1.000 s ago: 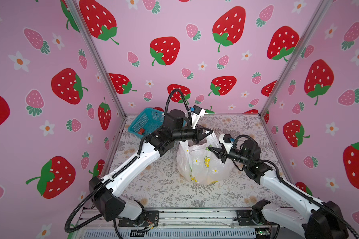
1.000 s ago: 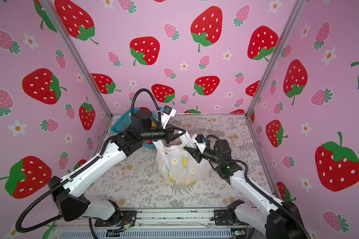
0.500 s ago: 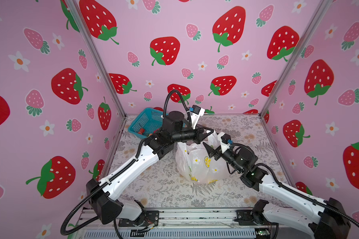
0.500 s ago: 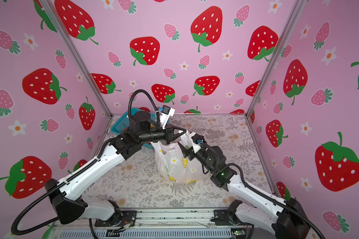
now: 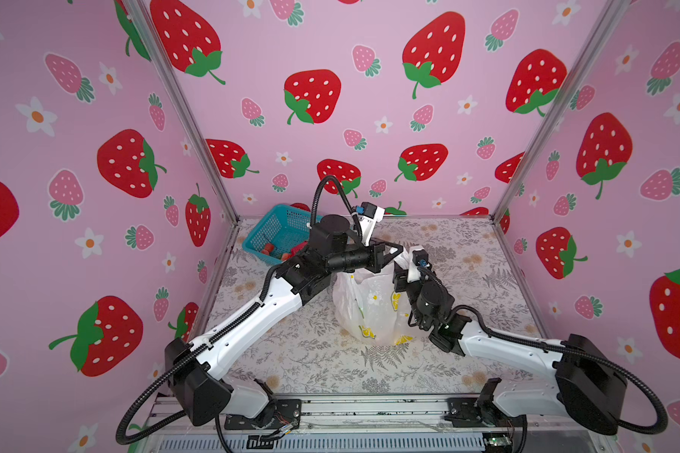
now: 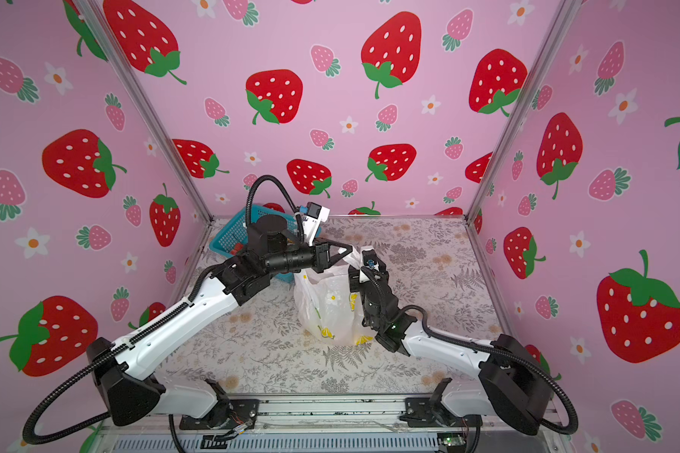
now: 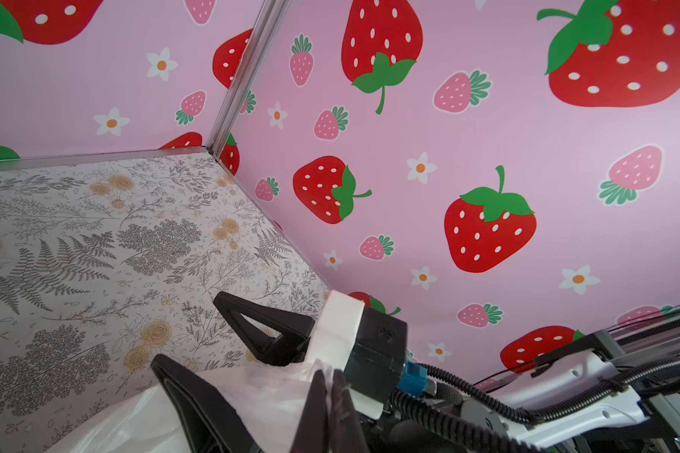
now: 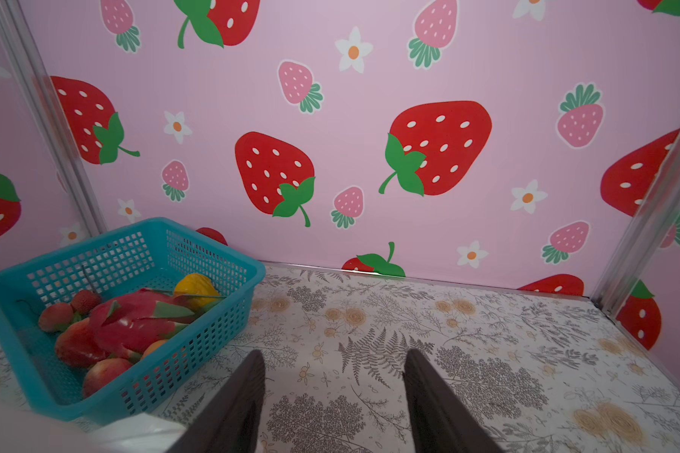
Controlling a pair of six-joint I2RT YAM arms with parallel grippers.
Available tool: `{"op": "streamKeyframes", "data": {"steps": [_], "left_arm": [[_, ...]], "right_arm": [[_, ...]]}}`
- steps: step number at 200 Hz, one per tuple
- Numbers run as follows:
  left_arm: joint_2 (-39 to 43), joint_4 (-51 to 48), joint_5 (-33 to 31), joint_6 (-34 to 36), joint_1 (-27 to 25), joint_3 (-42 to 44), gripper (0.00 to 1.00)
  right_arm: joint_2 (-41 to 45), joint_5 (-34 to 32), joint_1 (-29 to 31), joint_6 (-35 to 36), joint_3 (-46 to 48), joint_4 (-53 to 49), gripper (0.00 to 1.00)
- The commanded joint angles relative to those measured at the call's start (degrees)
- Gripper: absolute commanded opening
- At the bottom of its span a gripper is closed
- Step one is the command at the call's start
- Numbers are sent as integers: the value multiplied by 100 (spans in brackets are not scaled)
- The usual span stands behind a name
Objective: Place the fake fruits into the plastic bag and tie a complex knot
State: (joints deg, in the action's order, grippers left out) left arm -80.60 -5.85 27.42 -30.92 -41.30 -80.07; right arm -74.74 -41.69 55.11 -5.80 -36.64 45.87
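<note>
Above the plastic bag [image 5: 364, 304], your left pincer [image 5: 397, 251] pinches a handle shut to hold it up; your right pincer [image 8: 332, 396], just beside it, gapes empty. Fake fruits [image 8: 130, 325] remain in the basket [image 8: 213, 333] behind the bag.

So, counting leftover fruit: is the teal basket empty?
Not empty. The teal basket holds a pink dragon fruit, strawberries and a yellow fruit.

Your bench [image 5: 291, 353] wears a pale covering printed with grey ferns and tan flowers. On it, you have the bag [image 5: 364, 310] standing near the middle, and a teal basket [image 5: 279, 229] at the far left corner, close beside the bag in both top views.
</note>
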Motion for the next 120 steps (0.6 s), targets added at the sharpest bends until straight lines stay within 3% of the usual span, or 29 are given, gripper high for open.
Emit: {"op": "streamKeyframes", "data": {"steps": [1, 10, 43, 89, 104, 120], "left_arm": [[247, 321, -42, -65, -20, -30, 0], [246, 306, -57, -41, -15, -40, 0], [205, 247, -84, -13, 51, -61, 0], [147, 158, -173, 67, 87, -79, 0], [116, 132, -168, 93, 104, -94, 0], [102, 99, -149, 119, 113, -104, 0]], "right_arm": [[-47, -441, -27, -486, 347, -127, 52], [-26, -376, -27, -588, 461, -218, 48], [110, -190, -26, -808, 784, -455, 48], [481, 604, -61, -335, 947, -359, 45], [658, 1199, -163, -87, 859, -488, 51], [877, 1948, -324, 141, 706, -792, 67]]}}
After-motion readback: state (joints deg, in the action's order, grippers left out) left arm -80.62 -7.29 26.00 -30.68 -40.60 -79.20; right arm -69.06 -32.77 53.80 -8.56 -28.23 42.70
